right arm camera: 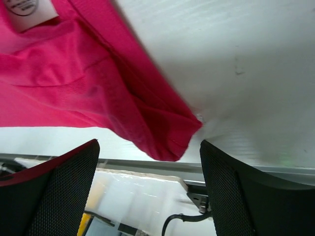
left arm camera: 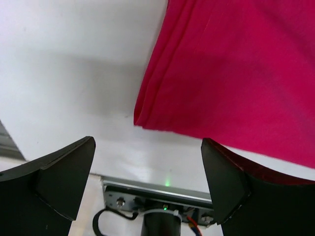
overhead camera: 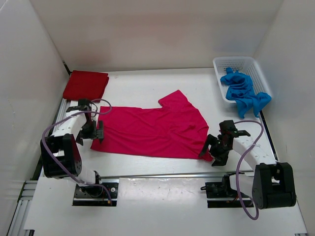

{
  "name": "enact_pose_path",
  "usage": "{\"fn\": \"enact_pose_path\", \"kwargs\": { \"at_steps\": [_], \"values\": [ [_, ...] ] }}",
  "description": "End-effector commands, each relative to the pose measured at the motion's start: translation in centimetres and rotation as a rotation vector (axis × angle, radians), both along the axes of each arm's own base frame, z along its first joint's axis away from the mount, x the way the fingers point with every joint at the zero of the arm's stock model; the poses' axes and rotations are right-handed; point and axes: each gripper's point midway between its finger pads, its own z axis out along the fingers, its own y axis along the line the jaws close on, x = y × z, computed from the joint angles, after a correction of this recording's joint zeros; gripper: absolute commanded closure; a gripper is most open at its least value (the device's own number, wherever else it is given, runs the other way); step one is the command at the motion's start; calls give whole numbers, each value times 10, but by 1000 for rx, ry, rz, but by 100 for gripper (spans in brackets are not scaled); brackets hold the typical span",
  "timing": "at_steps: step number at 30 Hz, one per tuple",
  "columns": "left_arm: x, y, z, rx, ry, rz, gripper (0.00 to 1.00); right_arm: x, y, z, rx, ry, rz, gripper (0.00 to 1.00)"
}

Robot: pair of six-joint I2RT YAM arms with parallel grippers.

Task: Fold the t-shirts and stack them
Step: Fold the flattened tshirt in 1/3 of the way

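Lying spread at the middle of the counter: one magenta-pink shirt, flat and sideways, one sleeve jutting toward 1 o'clock. It is judged to be the piece in work, laid open so its edges can be reached. At 10 o'clock on the counter: one dark red shirt, already a neat folded square. It is judged to be the start of the stack, kept well apart from the work area. At 2 o'clock: one white mesh basket with a bright blue shirt crumpled inside and spilling over the near rim, unfolded and waiting its turn. Left hand: released, fingers wide apart, just off the 9 o'clock edge of the pink shirt. The layered corner of the cloth sits ahead of the gap, and nothing is gripped. Right hand: likewise released, at the 4 o'clock corner, with the bunched corner lying between and ahead of its spread fingers. A white label shows nearby in the wrist view. The two hands stand at opposite ends of the garment, a placement that suits pinching both ends together for a fold. Task judged roughly one third done.
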Motion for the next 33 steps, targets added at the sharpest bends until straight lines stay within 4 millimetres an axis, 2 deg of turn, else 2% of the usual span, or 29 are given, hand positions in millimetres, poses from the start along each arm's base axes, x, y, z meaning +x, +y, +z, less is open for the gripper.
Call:
{"fn": "enact_pose_path", "kwargs": {
  "at_steps": [1,3,4,6,7,8,9,12,14,16,17,18,21,24,26,27,29,30,32,33],
  "values": [
    [23,-5,-5,-47,-78,-3,0,4,1,-15,19,-28,-3,13],
    [17,2,-20,-26,-16,13,0,4,-1,-18,7,-26,-14,18],
    [10,6,-27,-15,18,24,3,7,-4,-18,-1,-37,-27,22],
    [6,9,-35,-11,59,36,12,9,-7,-19,-14,-36,-49,39],
    [-1,10,-44,-17,101,45,22,10,-9,-19,-14,-36,-58,48],
    [-2,8,-47,-34,113,44,31,13,-10,-19,-13,-45,-69,64],
    [-3,5,-50,-48,123,44,52,17,-10,-17,-12,-55,-69,73],
    [-5,-7,-58,-118,148,42,90,20,-13,-14,-11,-54,-100,97],
    [-6,-11,-53,-143,147,42,90,22,-14,-7,-10,-62,-109,100],
    [-16,-5,-47,-99,155,43,90,21,-22,-2,-49,-73,-139,100],
    [-25,-1,-43,-71,181,44,90,10,-25,0,-72,-27,-164,100],
    [-33,13,-39,0,199,54,90,8,-27,4,-79,-29,-191,100],
    [-64,28,-26,113,253,53,90,-12,-23,11,-61,13,-271,100],
    [-86,30,-24,143,302,48,90,-31,-27,13,-77,9,-373,100],
    [-96,31,-24,154,319,46,90,-33,-39,18,-126,-43,-456,100],
    [-100,30,-25,153,328,45,90,-45,-43,16,-156,-7,-467,100],
    [-112,30,-26,160,362,41,90,-50,-45,23,-170,6,-480,100],
    [-116,33,-26,177,375,39,90,-59,-45,25,-180,43,-477,100],
    [-121,33,-26,188,376,38,82,-63,-46,30,-185,51,-464,100],
    [-126,35,-27,198,391,36,78,-62,-46,34,-183,46,-465,93]
  ]
}}
